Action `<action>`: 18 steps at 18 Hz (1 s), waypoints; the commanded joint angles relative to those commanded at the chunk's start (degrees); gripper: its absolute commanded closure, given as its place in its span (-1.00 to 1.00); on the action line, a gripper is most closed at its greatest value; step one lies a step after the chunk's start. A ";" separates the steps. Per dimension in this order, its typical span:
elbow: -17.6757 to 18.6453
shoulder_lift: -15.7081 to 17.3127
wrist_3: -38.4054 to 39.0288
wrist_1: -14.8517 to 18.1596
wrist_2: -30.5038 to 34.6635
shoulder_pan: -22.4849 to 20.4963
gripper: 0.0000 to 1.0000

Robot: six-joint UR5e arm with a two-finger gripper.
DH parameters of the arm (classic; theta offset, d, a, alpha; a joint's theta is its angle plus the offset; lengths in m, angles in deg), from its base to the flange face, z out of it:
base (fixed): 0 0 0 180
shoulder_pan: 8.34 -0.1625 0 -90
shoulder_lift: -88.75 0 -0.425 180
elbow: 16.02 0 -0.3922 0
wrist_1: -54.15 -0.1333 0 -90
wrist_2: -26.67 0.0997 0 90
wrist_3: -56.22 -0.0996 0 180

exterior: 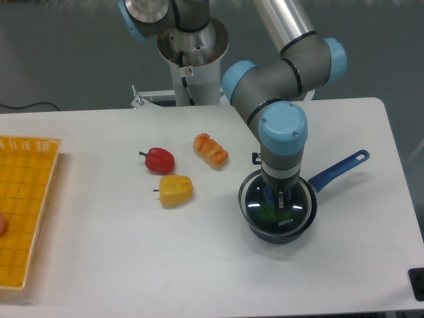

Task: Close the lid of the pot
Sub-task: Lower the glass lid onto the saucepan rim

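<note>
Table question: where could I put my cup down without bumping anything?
Bare patches: front of the table, between the yellow basket and the pot; also the far-left strip behind the basket. Crowded: around the peppers, croissant and pot.

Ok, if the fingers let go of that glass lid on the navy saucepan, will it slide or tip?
Probably yes. The round transparent glass lid with a thin metal rim looks level over the small dark navy saucepan, about equal in width, but it is too far left to seat yet. Glass is rigid but fragile, so release it low. The long bright-blue handle might make the pan swivel if nudged.
</note>
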State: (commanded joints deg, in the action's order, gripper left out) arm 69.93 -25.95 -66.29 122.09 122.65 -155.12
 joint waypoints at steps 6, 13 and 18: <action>0.79 0.09 -0.87 -0.26 0.00 -0.70 0.06; 0.35 -0.44 -1.49 -0.79 -0.09 -1.14 0.06; 0.35 -0.88 -1.67 -2.11 -0.18 -1.06 0.06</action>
State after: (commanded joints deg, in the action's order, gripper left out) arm 70.29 -26.83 -67.96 119.98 122.47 -156.17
